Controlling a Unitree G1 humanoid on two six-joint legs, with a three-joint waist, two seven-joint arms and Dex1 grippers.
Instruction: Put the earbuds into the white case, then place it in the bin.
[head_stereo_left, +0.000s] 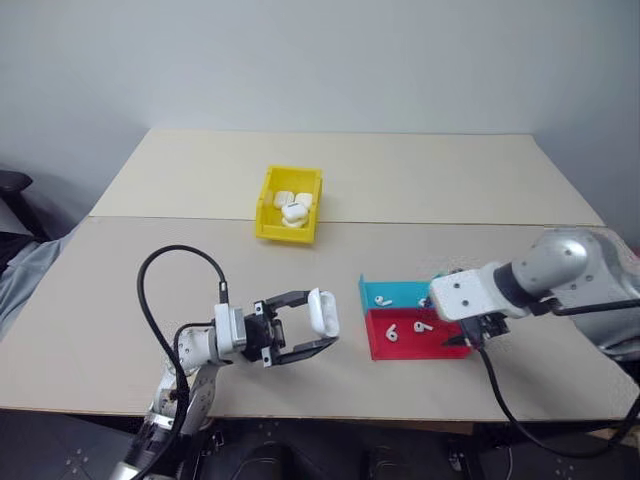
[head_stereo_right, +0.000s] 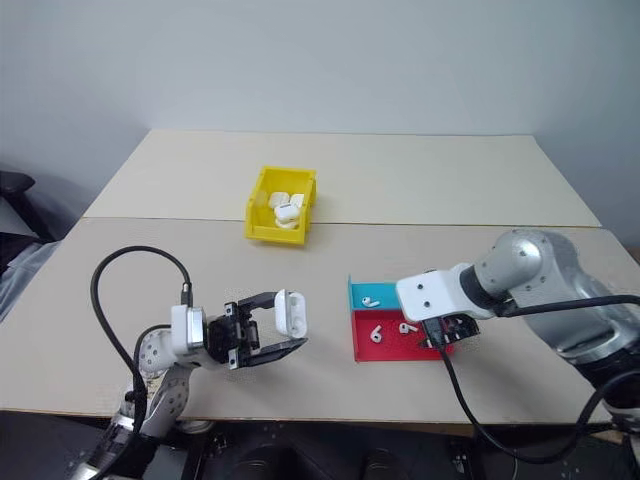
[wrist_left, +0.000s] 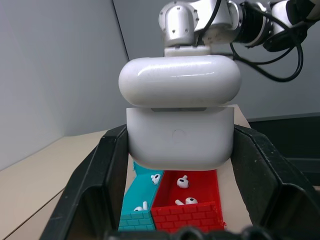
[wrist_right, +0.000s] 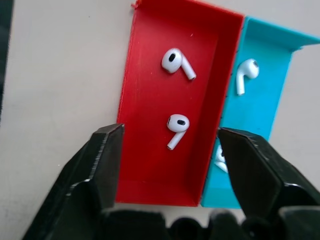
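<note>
**Count of items in view**

You have four earbuds (wrist_right: 178, 128) in one two-part tray (wrist_right: 150, 165): two in the red half, two in the blue. One white case (wrist_left: 180, 122) sits in the left gripper (head_stereo_left: 312, 330). One yellow bin (head_stereo_left: 268, 208) holds several more white cases, their number unclear.

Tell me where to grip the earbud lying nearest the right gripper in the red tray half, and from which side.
Pinch the earbud across its rounded head, coming straight down from above. It lies flat, apart from the tray's walls, and the right gripper hangs open above it.
</note>
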